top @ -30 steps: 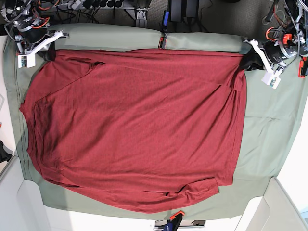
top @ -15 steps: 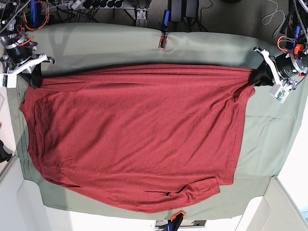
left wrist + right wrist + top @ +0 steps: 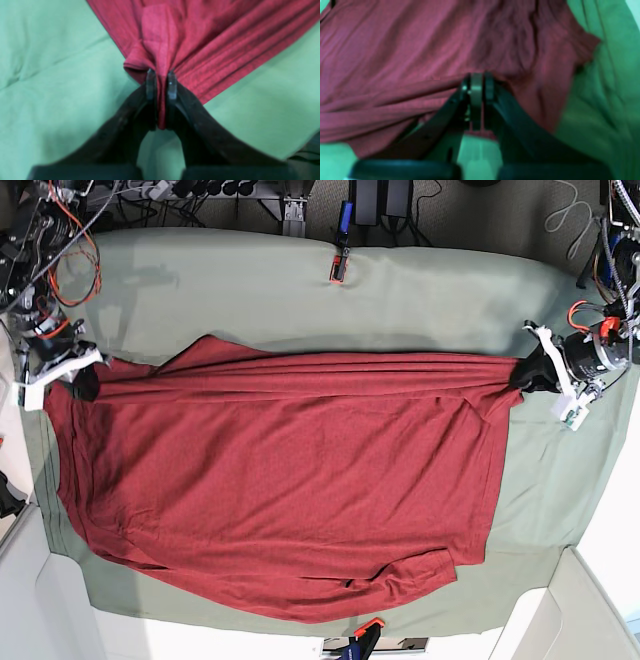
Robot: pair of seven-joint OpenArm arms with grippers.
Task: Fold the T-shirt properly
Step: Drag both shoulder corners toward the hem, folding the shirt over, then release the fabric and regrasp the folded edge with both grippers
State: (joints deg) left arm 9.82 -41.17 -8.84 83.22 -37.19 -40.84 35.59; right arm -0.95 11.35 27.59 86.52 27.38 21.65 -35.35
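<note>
I had the T-shirt [image 3: 280,490] spread across the green-covered tabletop [image 3: 250,280], its far edge drawn taut between my two hands. The left hand [image 3: 527,372] sat at the shirt's corner on the base view's right, its tips clamped on a pinch of red cloth [image 3: 160,62] that fanned away in tight pleats. The right hand [image 3: 85,383] was clamped on the opposite corner, fabric [image 3: 420,50] bunched just beyond its tips. The near hem lay flat on the cover.

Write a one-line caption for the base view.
Both grippers, left and right, clamp opposite top corners of the red T-shirt, its upper edge stretched between them over the green table cover.
</note>
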